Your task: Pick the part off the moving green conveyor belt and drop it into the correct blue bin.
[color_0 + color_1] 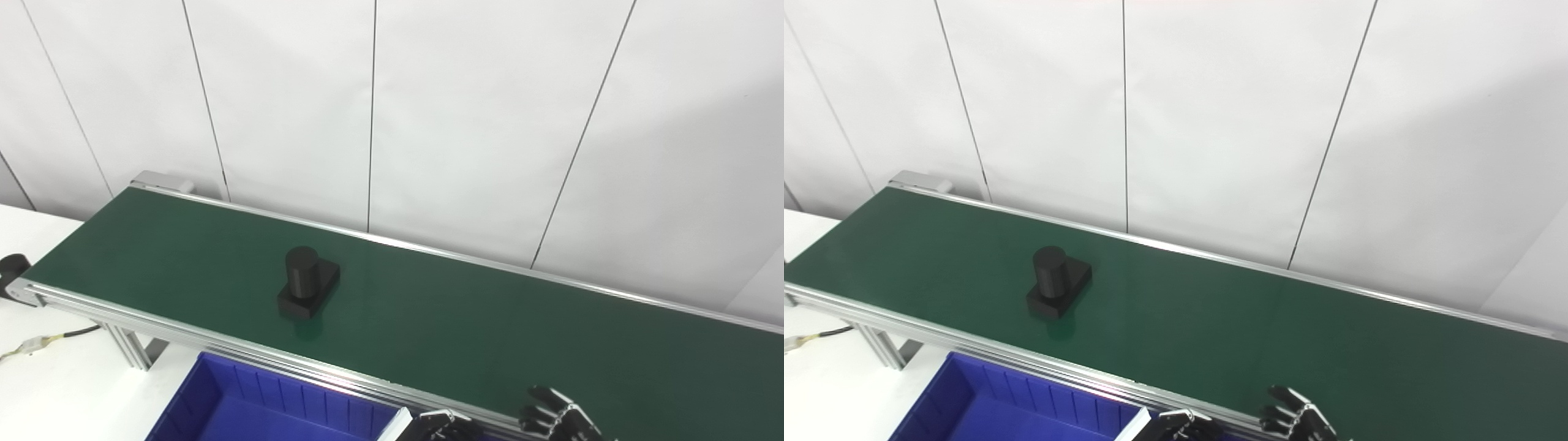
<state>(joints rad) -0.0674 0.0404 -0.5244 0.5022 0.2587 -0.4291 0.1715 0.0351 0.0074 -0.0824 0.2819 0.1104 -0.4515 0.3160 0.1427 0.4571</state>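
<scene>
Waiting with my right hand spread empty at the belt's 5 o'clock edge, for the part rides mid-belt, well apart at 10 o'clock; left hand barely visible, state unclear.

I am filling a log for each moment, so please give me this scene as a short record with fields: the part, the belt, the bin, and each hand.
part: black part, an upright cylinder on a flat rectangular base, standing alone
belt: green conveyor belt, carrying only the part, on its left half
bin: blue bin, below the belt's near rail, interior in view looks empty
left hand: left hand, at bottom edge beside the bin, mostly cut off, state unclear
right hand: right hand, fingers spread over the belt's near edge, holding nothing, far from the part
</scene>
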